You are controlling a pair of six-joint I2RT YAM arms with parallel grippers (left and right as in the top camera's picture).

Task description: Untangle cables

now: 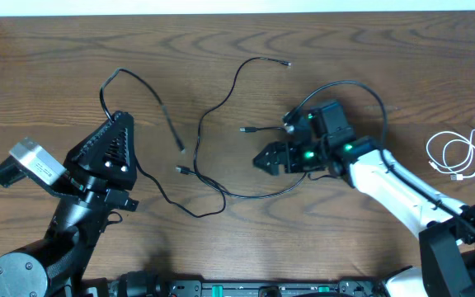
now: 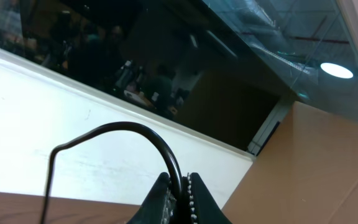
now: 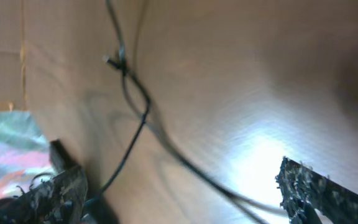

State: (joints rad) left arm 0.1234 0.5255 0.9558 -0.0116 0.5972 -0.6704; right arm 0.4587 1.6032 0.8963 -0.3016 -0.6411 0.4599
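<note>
The long black cable sprawls in loops across the middle of the table, with plug ends near the centre. My left gripper is shut on one strand of it, which arches up out of the jaws as a black cable in the left wrist view, where the left gripper pinches it. My right gripper stands open low over the table beside a black loop. In the right wrist view the right gripper has a blurred black cable running between its spread fingers, untouched. The white cable lies coiled at the far right.
The robot's own thicker black cable arcs over the right arm. The table's back edge runs along the top. A cardboard wall shows in the left wrist view.
</note>
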